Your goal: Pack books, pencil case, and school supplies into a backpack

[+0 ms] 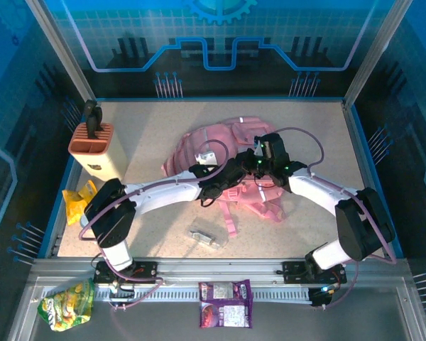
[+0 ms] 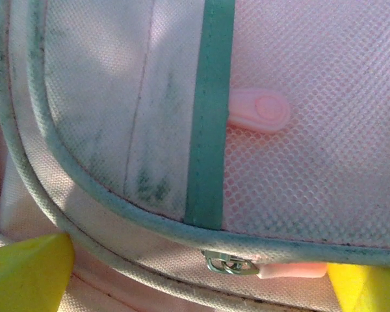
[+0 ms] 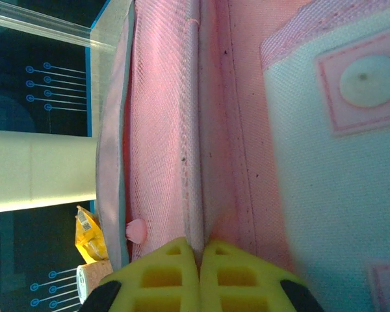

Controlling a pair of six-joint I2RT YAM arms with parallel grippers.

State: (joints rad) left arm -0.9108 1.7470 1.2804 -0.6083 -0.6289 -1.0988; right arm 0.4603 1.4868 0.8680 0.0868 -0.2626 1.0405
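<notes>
Step, my read: getting the bag open. Nothing looks packed yet.

**Top view:**
- Both arms reach in low over the backpack (image 1: 214, 141), forearms converging, wrists almost touching above the pink fabric.
- The left gripper (image 1: 236, 173) comes in from the left. The right gripper (image 1: 263, 159) comes in from the right, with its elbow folded back near the base.
- The fingertips are a dark tangle here, so I can't read the jaws from this angle.
- The school supplies (image 1: 204, 237), one small clear item, lie on the table well behind both sets of fingers, toward the bases, with nothing touching them.

**Left wrist:**
- The fingers (image 2: 26, 273) are spread wide, one yellow tip in each lower corner, gripping nothing.
- The backpack pocket lies right under them.
- The zipper pull (image 2: 229, 263) sits between the tips, just ahead and nearer the right-hand one.
- A teal stripe (image 2: 211, 110) runs away from the fingers across the panel.

**Right wrist:**
- The pads (image 3: 162, 276) are pressed together.
- A pink seam ridge runs straight into the line where they meet, which reads as a pinch on backpack fabric, anchoring it.
- A beige block (image 3: 45, 172) stands well off to the left of the fingers.

**Next move, my guess:**
- The left arm eases forward and down to centre the pull between its tips, then closes on the tab.
- It then drags the tab along the piping while the right arm holds the fabric taut.
- The tab is small and lies flat, so a slip-off is likely.
</notes>
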